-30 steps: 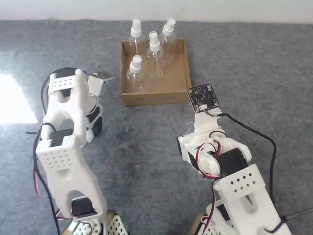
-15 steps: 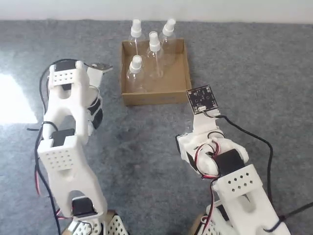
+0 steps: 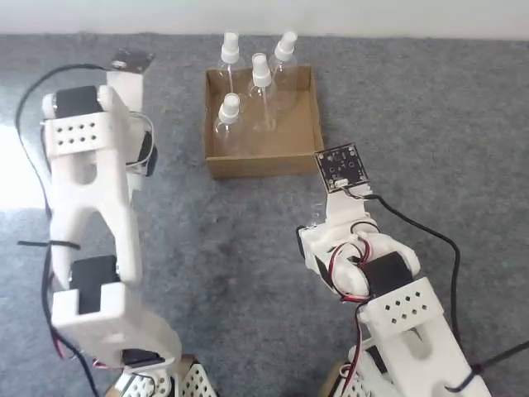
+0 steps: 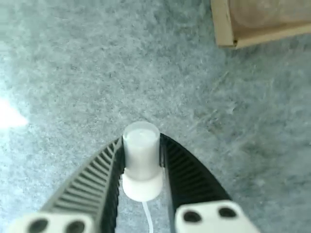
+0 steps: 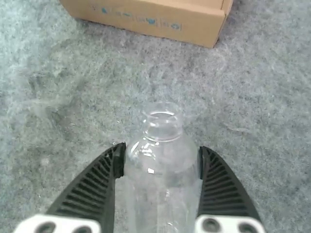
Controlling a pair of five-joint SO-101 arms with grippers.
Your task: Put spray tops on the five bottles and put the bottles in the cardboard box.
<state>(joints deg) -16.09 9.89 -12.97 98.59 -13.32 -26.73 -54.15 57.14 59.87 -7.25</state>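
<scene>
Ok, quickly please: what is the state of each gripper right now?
Left gripper: closed, holding a spray top.
Right gripper: closed, holding a bottle with no top on it.

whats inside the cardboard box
Four clear bottles with white spray tops stand inside the cardboard box. The front bottles partly cover the bases of the rear ones, so the box floor behind them cannot be seen.

The spray top (image 4: 141,162) held in the left gripper (image 4: 141,141) is smooth white plastic. The fingers (image 4: 97,179) are black, ribbed, matt plastic. The bottle (image 5: 163,170) held in the right gripper (image 5: 161,148) is clear glossy plastic. The cardboard box (image 5: 146,17) is matt brown. The table covering (image 3: 413,124) is rough grey fibrous cloth.
</scene>
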